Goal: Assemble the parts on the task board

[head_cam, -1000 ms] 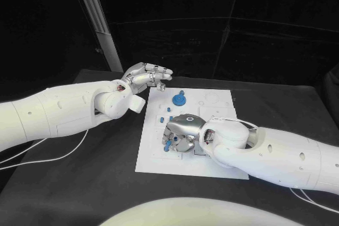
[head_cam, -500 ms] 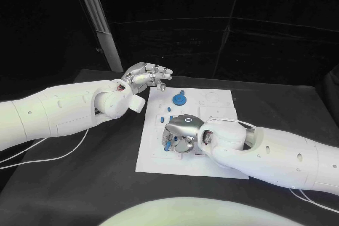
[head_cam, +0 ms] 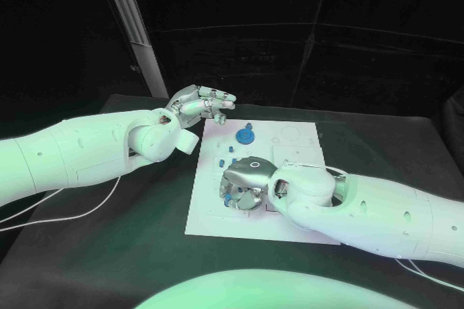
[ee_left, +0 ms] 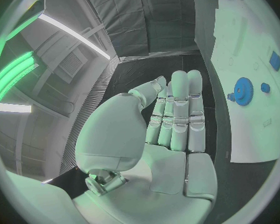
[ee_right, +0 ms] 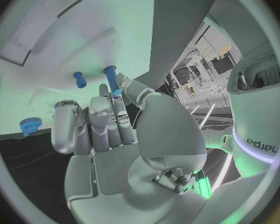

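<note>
Black cloth covers the table (head_cam: 116, 249), and darkness fills the room behind it, broken by one pale upright pole (head_cam: 131, 37) at about eleven o'clock. One white task board (head_cam: 218, 222) lies at the table's centre, flanked by two white arms.

At about ten o'clock from the board, the left hand (head_cam: 200, 104) hovers just off the board's far left corner, above the cloth. Its fingers (ee_left: 177, 109) lie side by side and nearly straight in the left wrist view, with the thumb folded beside them, and nothing sits in the palm.

On the board, one blue gear-shaped part (head_cam: 245, 135) stands at twelve o'clock; the left wrist view shows it (ee_left: 242, 90) as a toothed disc with smaller blue parts (ee_left: 265, 87) near it. Three small blue parts (head_cam: 226, 157) can be counted between the gear and the right hand in the head view, though others may be hidden.

At the board's centre, the right hand (head_cam: 245, 183) hovers over the board, fingers curled downward. In the right wrist view its fingertips (ee_right: 117, 92) are close to one upright blue peg (ee_right: 110, 76), with a second, shorter blue peg (ee_right: 79, 79) just beside it and one blue ridged cap (ee_right: 29, 126) well apart, near the board's edge.
</note>
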`<state>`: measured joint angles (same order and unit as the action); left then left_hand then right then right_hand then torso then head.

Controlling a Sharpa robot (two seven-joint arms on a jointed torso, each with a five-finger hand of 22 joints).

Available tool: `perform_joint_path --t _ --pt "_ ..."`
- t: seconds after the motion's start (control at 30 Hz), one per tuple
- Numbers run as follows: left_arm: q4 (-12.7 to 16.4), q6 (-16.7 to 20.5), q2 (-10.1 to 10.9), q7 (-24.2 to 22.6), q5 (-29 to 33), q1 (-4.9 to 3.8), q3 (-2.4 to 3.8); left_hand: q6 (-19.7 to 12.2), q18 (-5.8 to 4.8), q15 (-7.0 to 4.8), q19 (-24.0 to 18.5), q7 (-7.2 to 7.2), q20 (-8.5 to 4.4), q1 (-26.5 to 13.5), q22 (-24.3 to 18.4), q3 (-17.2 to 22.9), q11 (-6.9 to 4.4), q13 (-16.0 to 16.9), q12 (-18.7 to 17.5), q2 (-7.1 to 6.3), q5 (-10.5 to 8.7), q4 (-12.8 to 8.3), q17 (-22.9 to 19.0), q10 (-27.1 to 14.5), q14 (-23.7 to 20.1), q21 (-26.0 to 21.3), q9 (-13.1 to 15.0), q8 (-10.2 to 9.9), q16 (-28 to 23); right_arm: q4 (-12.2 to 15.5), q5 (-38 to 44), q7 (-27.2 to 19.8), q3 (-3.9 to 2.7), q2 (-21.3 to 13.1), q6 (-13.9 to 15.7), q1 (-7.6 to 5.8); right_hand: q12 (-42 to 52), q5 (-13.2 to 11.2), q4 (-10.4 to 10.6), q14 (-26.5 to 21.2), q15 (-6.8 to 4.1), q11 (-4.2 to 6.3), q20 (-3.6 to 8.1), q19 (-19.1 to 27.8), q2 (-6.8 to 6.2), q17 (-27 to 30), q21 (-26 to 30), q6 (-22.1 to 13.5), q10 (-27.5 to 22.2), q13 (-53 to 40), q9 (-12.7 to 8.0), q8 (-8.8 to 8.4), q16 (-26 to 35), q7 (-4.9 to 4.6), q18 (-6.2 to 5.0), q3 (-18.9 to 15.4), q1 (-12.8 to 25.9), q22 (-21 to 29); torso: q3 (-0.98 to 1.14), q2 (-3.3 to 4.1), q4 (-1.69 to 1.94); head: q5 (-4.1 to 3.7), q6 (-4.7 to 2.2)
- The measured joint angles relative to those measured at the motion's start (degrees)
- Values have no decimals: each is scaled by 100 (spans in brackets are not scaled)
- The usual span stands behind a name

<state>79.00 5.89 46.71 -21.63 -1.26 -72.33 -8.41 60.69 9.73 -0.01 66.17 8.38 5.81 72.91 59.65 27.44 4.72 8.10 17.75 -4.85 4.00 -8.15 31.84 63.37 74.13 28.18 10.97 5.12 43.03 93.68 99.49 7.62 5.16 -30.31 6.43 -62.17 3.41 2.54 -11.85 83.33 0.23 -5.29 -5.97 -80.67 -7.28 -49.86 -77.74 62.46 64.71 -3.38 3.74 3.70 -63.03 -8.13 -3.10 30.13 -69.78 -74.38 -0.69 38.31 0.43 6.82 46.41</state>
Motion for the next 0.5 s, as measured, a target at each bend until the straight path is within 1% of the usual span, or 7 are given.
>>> perform_joint_path --t 0.03,0.1,0.2,0.27,0.33,0.37,0.5 --pt "0 -2 1 2 0 0 0 0 -1 0 0 0 0 0 0 0 0 0 0 0 0 0 0 0 0 0 0 0 0 1 1 -6 0 -5 19 0 0 0 -25 0 0 -16 -2 45 -39 43 42 -41 -73 0 -6 0 29 -4 1 -25 17 40 0 -1 1 0 0" --pt "0 -5 2 7 0 0 0 -1 0 0 0 1 0 0 0 0 0 0 0 0 0 0 0 0 0 0 0 0 0 9 1 -22 1 -23 70 0 0 0 -64 -44 44 -46 -12 139 -125 184 162 -162 -243 0 -12 0 136 -24 -93 -82 52 179 1 0 1 0 1" --pt "-1 -9 4 14 0 0 0 -20 0 0 0 20 0 0 0 0 0 0 0 0 0 0 0 0 0 0 0 0 0 45 -7 -59 2 -75 167 0 0 0 -47 -93 92 -95 -59 266 -275 381 351 -372 -542 -3 -12 0 290 -18 -93 -311 66 388 3 0 1 0 1" --pt "-2 -11 5 17 0 0 0 -20 -1 0 0 20 0 0 0 0 0 0 0 0 0 0 0 0 0 0 0 0 0 71 -18 -84 2 -113 223 1 0 0 -8 -108 107 -114 -84 291 -289 426 398 -449 -606 -11 -12 0 319 -21 -93 -449 80 439 3 0 1 0 1" --pt "-4 -14 6 21 0 0 0 -20 -1 0 0 20 0 0 0 0 0 0 0 0 0 0 0 0 0 0 0 0 0 111 -36 -114 2 -170 292 2 38 0 82 -114 113 -125 -84 291 -332 484 442 -492 -648 -27 -6 0 350 -17 -182 -747 31 488 7 -1 1 -5 1" --pt "-5 -15 7 23 0 0 0 -20 0 0 0 20 0 0 1 0 0 0 0 0 0 0 0 0 0 0 0 0 0 142 -50 -131 2 -211 330 3 39 0 86 -114 113 -125 -84 291 -332 486 443 -493 -648 -27 -6 0 350 -17 -182 -755 30 489 7 0 1 -10 1" --pt "-7 -21 11 30 0 0 0 -20 0 0 0 20 0 0 1 0 0 0 0 0 0 0 0 0 0 0 0 0 0 327 -138 -199 3 -494 486 4 100 0 174 -114 112 -102 -84 290 -243 506 459 -520 -624 -37 5 0 350 -30 -182 -932 -102 495 7 -1 0 -27 -12"
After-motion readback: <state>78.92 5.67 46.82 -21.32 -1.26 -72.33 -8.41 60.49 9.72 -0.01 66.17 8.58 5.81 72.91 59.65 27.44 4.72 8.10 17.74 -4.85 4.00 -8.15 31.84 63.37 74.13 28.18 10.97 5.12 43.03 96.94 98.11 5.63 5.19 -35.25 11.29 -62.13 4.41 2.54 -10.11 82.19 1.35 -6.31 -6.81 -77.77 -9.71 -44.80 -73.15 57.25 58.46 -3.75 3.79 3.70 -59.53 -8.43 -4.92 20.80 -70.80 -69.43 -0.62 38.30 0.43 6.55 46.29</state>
